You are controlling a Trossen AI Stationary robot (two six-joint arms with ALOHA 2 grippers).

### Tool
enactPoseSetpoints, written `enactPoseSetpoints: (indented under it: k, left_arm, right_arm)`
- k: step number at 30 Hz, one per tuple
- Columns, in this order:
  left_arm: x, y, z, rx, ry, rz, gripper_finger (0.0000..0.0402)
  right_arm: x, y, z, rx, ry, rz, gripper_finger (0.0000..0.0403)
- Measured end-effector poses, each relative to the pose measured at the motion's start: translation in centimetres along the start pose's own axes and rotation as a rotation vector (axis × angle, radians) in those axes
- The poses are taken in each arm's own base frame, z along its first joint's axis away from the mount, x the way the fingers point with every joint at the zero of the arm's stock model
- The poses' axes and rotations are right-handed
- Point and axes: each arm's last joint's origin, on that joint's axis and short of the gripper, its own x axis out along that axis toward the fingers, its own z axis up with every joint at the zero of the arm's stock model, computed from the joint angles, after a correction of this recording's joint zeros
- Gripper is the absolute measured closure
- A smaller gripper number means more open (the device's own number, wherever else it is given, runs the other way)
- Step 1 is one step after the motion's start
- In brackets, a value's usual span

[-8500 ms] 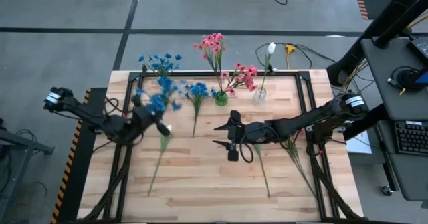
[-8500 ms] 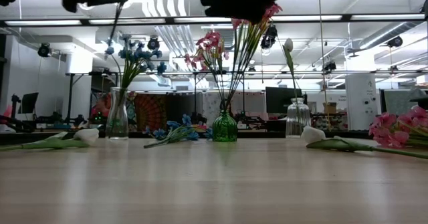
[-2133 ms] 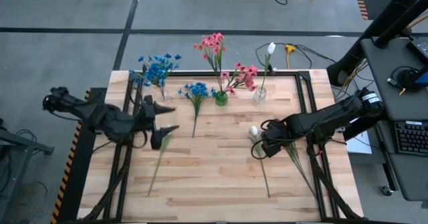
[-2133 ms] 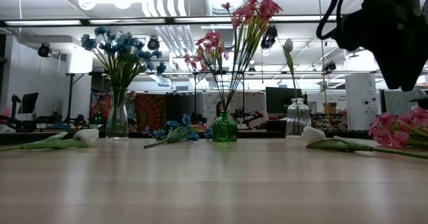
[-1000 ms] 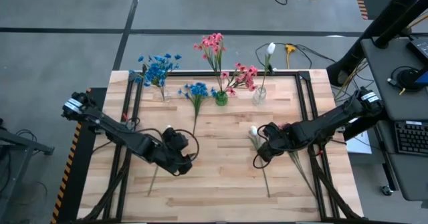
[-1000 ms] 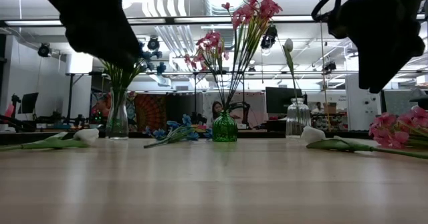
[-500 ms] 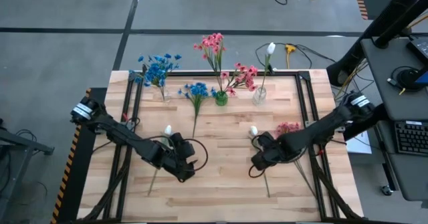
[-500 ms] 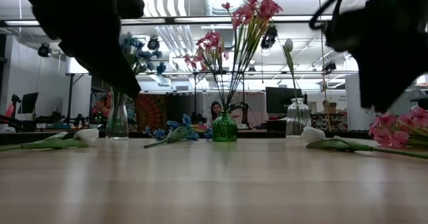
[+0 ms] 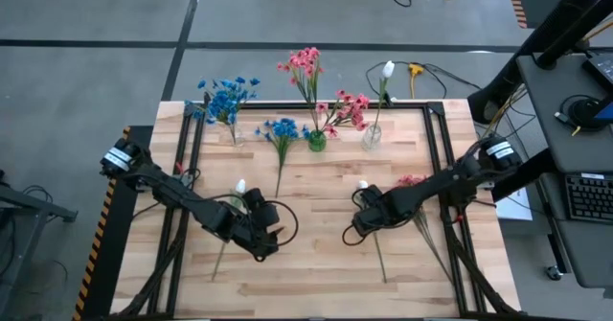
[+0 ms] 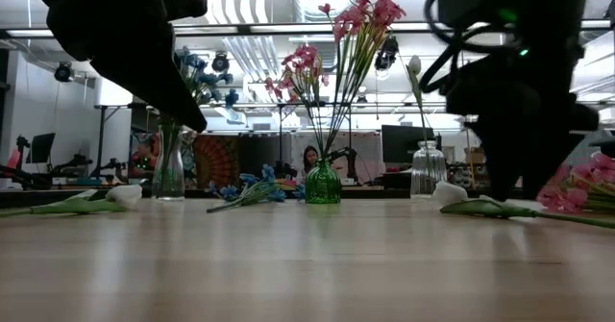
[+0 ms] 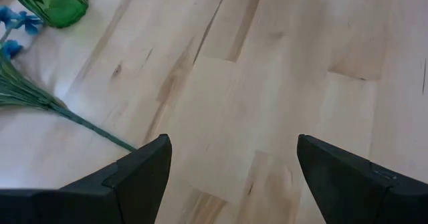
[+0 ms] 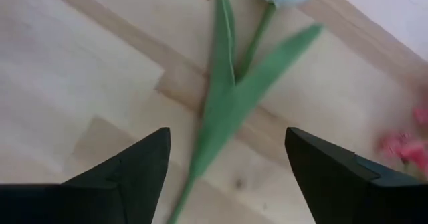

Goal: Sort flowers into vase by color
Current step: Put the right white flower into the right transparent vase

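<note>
A white tulip (image 9: 364,186) lies flat on the table right of centre, its stem (image 12: 212,134) running toward the near edge. My right gripper (image 12: 226,138) hangs open low over it, one finger on either side of stem and leaf, touching neither. My left gripper (image 11: 232,144) is open over bare wood left of centre (image 9: 263,233), near a second white tulip (image 9: 240,186) lying flat. A loose blue flower bunch (image 9: 283,129) lies at the back. Blue flowers (image 9: 226,99), pink flowers (image 9: 306,64) and a white bud (image 9: 388,69) stand in three vases along the far edge.
A loose pink flower cluster (image 9: 412,181) lies by my right arm. The green vase (image 10: 323,182) stands at the back centre, a clear vase (image 10: 169,163) to its left and another clear vase (image 10: 428,173) to its right. A black frame (image 9: 436,129) edges the table.
My right gripper has come down toward the table and moved toward the right edge, ending over the white tulip's stem. My left gripper has come down and toward the near edge, and has opened. The blue flowers it held now stand in the left vase.
</note>
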Motion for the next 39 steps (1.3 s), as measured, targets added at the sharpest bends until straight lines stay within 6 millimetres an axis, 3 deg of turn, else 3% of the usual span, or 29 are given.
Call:
enactPoseSetpoints:
  k: [3, 7, 19, 25, 31, 39]
  left_arm:
    - [0.0, 0.0, 0.0, 0.004, -0.003, 0.000, 0.0099]
    - [0.0, 0.0, 0.0, 0.005, -0.006, 0.005, 0.0099]
    - [0.1, 0.3, 0.2, 0.030, -0.038, 0.051, 0.0099]
    - [0.1, 0.3, 0.2, 0.034, -0.037, 0.051, 0.0099]
    - [0.1, 0.2, 0.2, 0.032, -0.039, 0.050, 0.0099]
    - [0.1, -0.1, 0.6, 0.035, -0.076, 0.021, 0.0099]
  right_arm:
    - [0.8, 0.2, 0.6, -0.005, -0.005, -0.008, 0.0120]
    - [1.9, 0.5, 1.0, 0.000, 0.006, -0.005, 0.0160]
    - [2.2, 1.1, 1.1, -0.021, 0.029, 0.018, 0.0382]
    - [1.3, 1.3, 1.3, -0.064, 0.042, 0.031, 0.0384]
    - [-2.5, 1.0, 1.6, -0.103, -0.034, 0.135, 0.0385]
    - [-7.2, -0.7, 1.8, -0.100, -0.475, 0.157, 0.0385]
